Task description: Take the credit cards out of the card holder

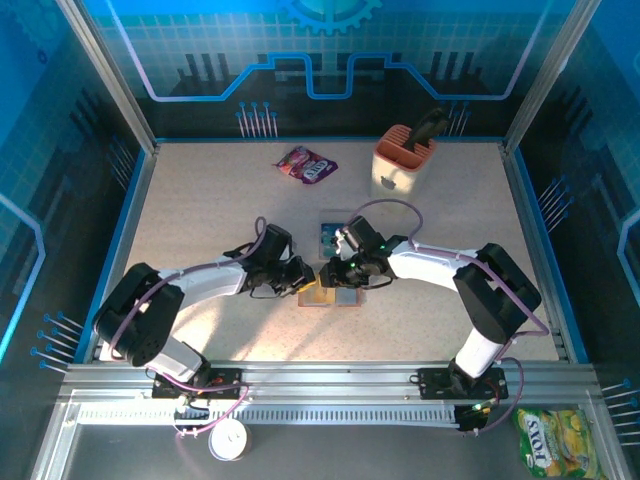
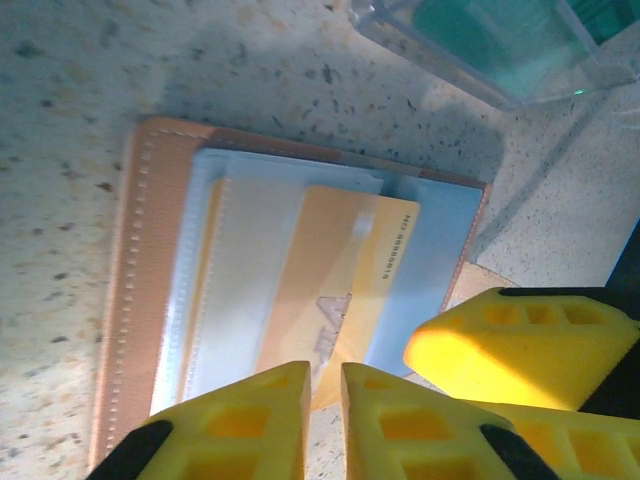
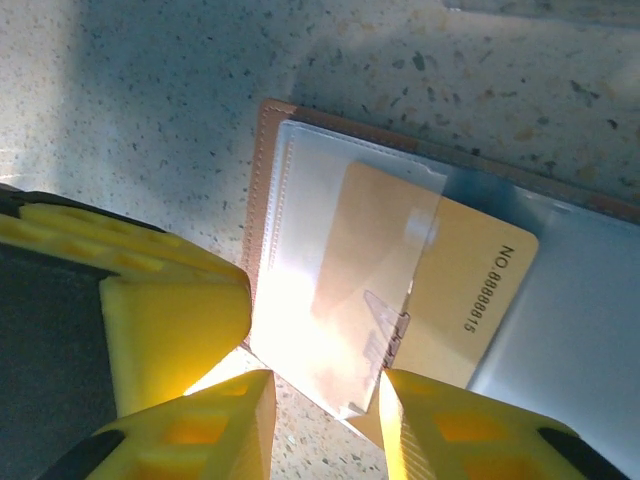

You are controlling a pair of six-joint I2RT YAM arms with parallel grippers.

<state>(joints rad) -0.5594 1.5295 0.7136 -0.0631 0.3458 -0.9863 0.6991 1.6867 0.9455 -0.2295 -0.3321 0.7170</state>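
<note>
Tan card (image 2: 340, 280): it sits half out of its slot, with the numbered end bare and the other end under the clear sleeve (image 3: 330, 260). That bare end and the near edge are the parts I can get a purchase on.
Card holder (image 2: 150, 300): it lies open and flat at mid-table, between my two wrists, leather down and grey-blue pockets up. Lying open like this, the card can slide out along its slot instead of being pried.
Teal cards (image 2: 490, 40): these are out of the wallet, just beyond it, inside what looks like a clear-walled tray (image 2: 590, 80). I judge the tan card is the one left to free.
Left gripper (image 2: 325, 400): the jaws are nearly together with only a slit between them. The card's near edge runs into that slit, and I cannot tell whether I truly have it pinched.
Right gripper (image 3: 325, 425): the jaws are partly apart and straddle the wallet's near corner. One finger (image 3: 450, 430) is against the sleeve's edge, and I read this as bracing so the wallet doesn't follow the card.
Risk: a light wallet may drag along with the pull if the brace is loose.
Table (image 1: 200, 220): speckled and bare around us.
Farther off: the purple snack packet (image 1: 306, 165) and the peach caddy (image 1: 403, 165) stand well apart at the back, out of my way.
</note>
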